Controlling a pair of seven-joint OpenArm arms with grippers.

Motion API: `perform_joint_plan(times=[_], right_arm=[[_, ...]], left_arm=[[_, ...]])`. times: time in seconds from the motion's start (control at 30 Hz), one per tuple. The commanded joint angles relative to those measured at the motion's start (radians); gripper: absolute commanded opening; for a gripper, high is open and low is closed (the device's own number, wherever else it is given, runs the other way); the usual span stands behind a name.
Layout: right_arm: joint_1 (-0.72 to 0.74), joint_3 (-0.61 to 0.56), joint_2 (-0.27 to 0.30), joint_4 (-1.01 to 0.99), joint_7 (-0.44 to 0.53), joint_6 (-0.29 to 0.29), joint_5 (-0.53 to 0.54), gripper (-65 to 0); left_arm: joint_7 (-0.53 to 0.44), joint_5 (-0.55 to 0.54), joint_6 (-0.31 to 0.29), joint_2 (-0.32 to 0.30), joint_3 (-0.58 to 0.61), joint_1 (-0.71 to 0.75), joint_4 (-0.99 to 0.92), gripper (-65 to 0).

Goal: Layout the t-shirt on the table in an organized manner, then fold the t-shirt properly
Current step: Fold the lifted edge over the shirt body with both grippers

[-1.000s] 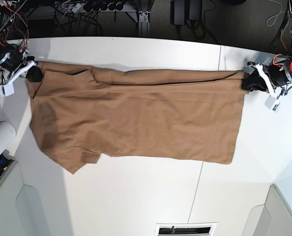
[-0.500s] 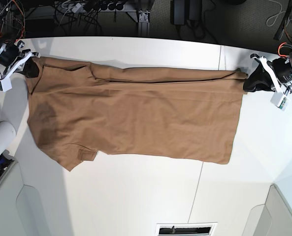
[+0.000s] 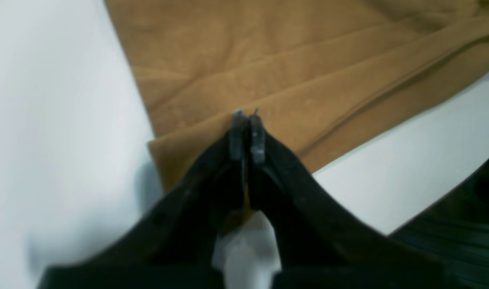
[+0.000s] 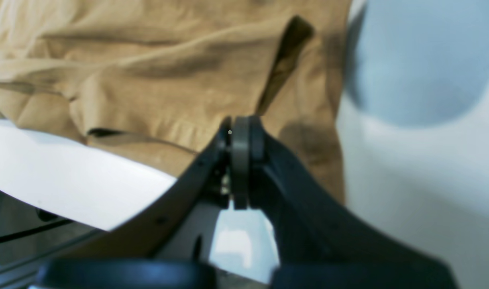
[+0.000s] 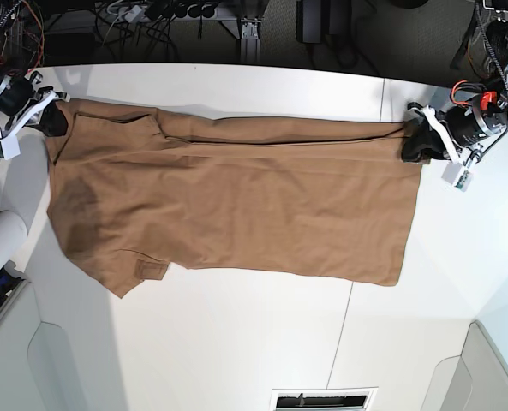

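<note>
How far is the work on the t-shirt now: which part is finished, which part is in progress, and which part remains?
Done: the t-shirt lies spread out lengthwise on the table, mostly flat. In hand: the left gripper and the right gripper each pinch a far corner with jaws shut, holding the far edge stretched. One long fold runs along that far edge and a sleeve sticks out near the front. Left: smoothing, then the real folding, which has not started.

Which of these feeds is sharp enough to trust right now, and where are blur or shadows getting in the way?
Base view: sharp and evenly lit, the t-shirt clear on the table, only soft shadows on its sleeve end. Left wrist view: the left gripper and cloth are soft, the table washed out. Right wrist view: blurred too, the right gripper a dark out-of-focus mass casting shadow on the cloth.
</note>
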Motion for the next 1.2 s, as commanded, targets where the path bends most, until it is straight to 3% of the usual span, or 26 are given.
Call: perform_joint_plan(times=[0.0,0.33,0.63,0.9,1.17], right_arm=[[0.006,0.009,0.015,0.017,0.019,0.004,0.015,-65.0],[0.002,0.009,0.004,0.017,0.016,0.003,0.015,-65.0],[-0.003,0.01,0.005,0.017,-0.062,0.003,0.038,-65.0],[-0.029,0.012,0.007,0.017,-0.038,0.004,0.067,-65.0],[0.002,0.014,0.003,0.018,-0.014,0.003,0.067,-65.0]], left_arm=[[-0.03,-0.001,-0.009,-0.01,0.001,-0.011,0.002,-63.7],[0.002,0.014,-0.009,0.0,0.006,0.026,-0.039,-63.7],[-0.005,-0.023,-0.009,0.0,-0.06,0.183,0.099,-63.7],[-0.014,-0.024,-0.009,0.0,-0.167,0.23,0.152,-63.7],[-0.02,-0.043,-0.009,0.0,-0.171,0.223,0.186,-63.7]])
